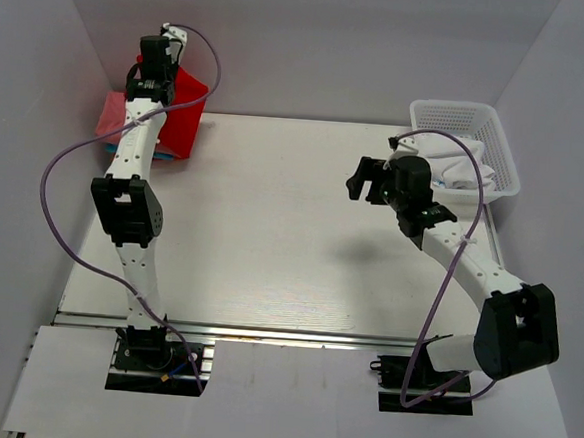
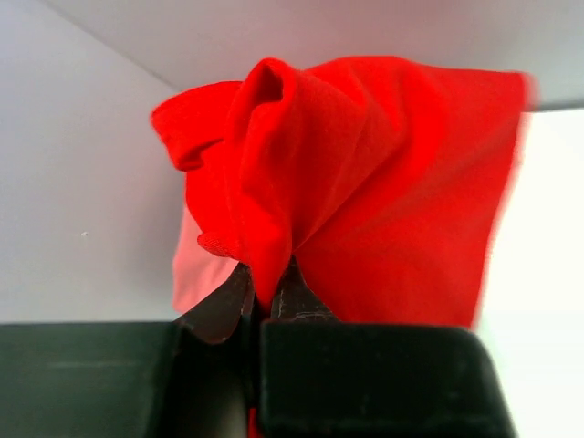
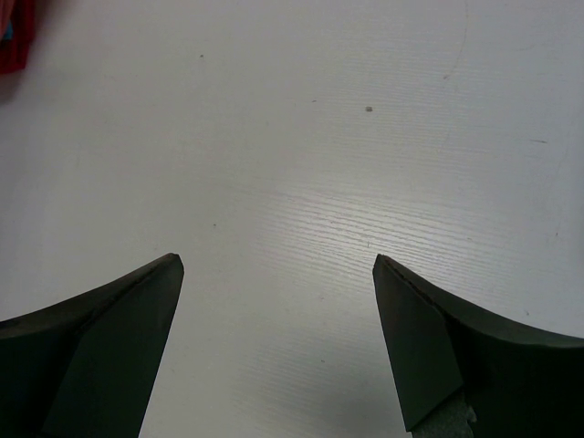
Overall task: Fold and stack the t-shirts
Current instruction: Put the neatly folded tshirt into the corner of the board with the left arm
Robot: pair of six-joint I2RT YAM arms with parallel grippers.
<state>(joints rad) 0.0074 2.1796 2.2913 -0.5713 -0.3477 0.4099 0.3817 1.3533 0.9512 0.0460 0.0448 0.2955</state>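
Left gripper (image 2: 270,290): fingers pinched tight on a fold of the red shirt (image 2: 365,182), which hangs from them at the table's (image 1: 271,228) far left corner, against a pink and teal pile (image 1: 109,118). Right gripper (image 3: 278,265): fingers spread wide, holding nothing, over bare tabletop right of centre. White cloth (image 1: 461,163) lies in the basket (image 1: 460,112), far right.

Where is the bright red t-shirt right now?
In the top view the red t-shirt is at the far left corner of the table, pinched in the left gripper, right beside the pink and teal pile.
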